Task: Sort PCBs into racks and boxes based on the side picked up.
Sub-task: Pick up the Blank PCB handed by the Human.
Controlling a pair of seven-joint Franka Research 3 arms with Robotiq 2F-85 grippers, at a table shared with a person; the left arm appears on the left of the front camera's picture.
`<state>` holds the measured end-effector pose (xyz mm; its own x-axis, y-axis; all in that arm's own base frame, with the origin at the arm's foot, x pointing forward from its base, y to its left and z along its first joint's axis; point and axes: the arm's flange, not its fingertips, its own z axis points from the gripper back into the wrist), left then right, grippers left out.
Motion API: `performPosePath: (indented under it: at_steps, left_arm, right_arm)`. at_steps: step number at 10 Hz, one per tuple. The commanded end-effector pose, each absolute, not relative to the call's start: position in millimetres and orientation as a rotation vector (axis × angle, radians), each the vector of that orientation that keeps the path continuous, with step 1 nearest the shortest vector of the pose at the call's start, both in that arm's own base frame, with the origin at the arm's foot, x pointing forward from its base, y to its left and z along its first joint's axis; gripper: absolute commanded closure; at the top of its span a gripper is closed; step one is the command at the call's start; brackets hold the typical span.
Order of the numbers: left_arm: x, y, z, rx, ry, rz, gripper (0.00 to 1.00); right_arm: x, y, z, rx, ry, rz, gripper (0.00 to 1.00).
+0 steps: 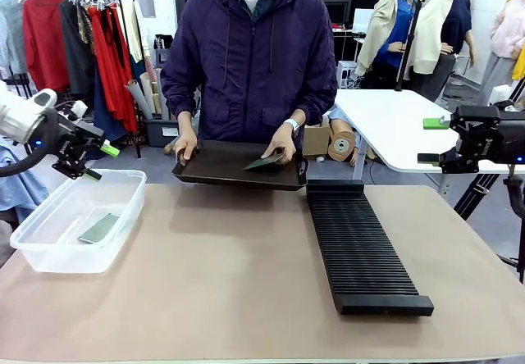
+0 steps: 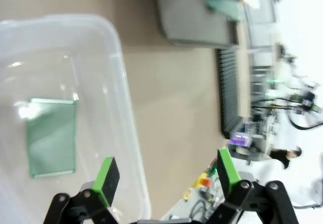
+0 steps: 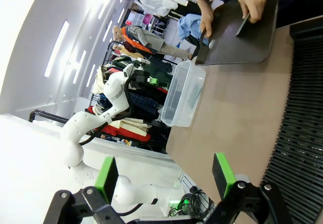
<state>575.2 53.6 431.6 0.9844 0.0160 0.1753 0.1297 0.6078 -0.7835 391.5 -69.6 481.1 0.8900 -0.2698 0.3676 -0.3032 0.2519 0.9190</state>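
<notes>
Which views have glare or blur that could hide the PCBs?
Front view: even light, sharp, the PCB in the clear box reads cleanly. Left wrist view: soft focus, bright glare spots on the box floor beside that PCB. Right wrist view: rolled sideways, blown-out white at left, rack sharp.

Clear glossy plastic tub (image 1: 57,257), matt blk ribbed rack (image 1: 357,241), matt tan tabletop (image 1: 221,286)

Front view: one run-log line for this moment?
left tool: open, above tub | tub: one PCB inside | right tool: open | person: hand on second PCB on black tray
</notes>
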Motion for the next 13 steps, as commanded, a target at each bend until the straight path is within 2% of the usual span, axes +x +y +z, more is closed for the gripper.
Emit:
performPosePath:
  at_steps: [1,3,5,8,13]
  left_arm:
    - [576.0,78.0,427.0,-1.117,-0.145,-0.103,0.00]
    - [565.1,95.8,435.8,-1.357,-0.185,-0.129,0.00]
    - [561.8,91.8,445.0,-1.436,-0.192,-0.142,0.00]
    - [558.9,80.0,458.6,-1.449,-0.196,-0.112,0.00]
    - [560.1,82.1,451.5,-1.450,-0.193,-0.139,0.00]
  right_arm:
    - [393.3,-67.7,483.9,1.350,-0.523,0.023,0.00]
    - [393.3,-67.7,483.9,1.350,-0.523,0.023,0.00]
    - [393.3,-67.7,483.9,1.350,-0.523,0.023,0.00]
    - [393.3,-67.7,483.9,1.350,-0.523,0.023,0.00]
    - [393.3,-67.7,483.9,1.350,-0.523,0.023,0.00]
